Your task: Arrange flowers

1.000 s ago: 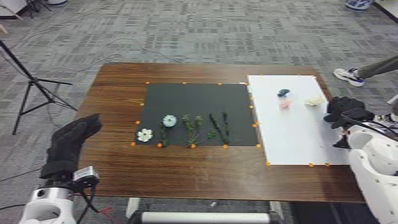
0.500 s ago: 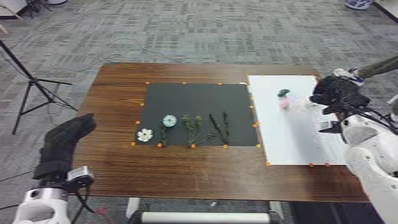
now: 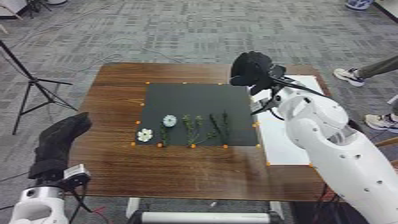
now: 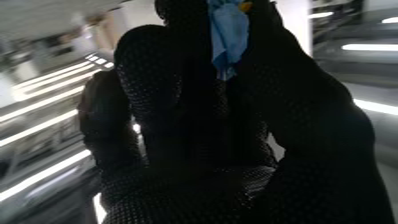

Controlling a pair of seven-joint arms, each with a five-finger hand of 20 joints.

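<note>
Right hand [image 3: 253, 69] reaches far-right corner of black rectangular mat [image 3: 195, 97], pinching 1 blue fabric flower [image 4: 229, 35] | left hand [image 3: 60, 142] partly curled | mat: 1 white-petalled flower [image 3: 144, 135], 1 pale-blue flower [image 3: 170, 121]

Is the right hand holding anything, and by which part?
Yes: the right hand pinches a blue petal-like thing between thumb and fingers; which part, I can't tell.

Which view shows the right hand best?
The right wrist view: it shows the right hand up close, with a blue piece between thumb and fingers. The head view gives its place instead, by the far right corner of the black mat.
</note>
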